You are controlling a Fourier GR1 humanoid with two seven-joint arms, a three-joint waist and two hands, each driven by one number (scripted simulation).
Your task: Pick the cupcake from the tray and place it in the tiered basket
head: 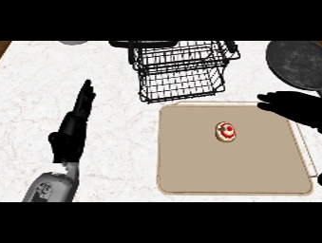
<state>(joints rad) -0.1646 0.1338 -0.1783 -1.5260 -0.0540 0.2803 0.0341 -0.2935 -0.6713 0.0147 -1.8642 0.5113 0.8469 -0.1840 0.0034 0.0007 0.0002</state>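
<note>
A small cupcake with white and red topping stands on the tan tray, a little behind its middle. Behind the tray stands the black wire tiered basket. My right hand hovers over the tray's far right corner, fingers stretched out toward the left, open, apart from the cupcake. At the left, my left hand rests on the counter with straight fingers pointing away from me, holding nothing.
A dark round pan lies at the back right, its handle partly hidden by my right hand. A grey object shows at the back edge. White marble counter spreads left of the tray.
</note>
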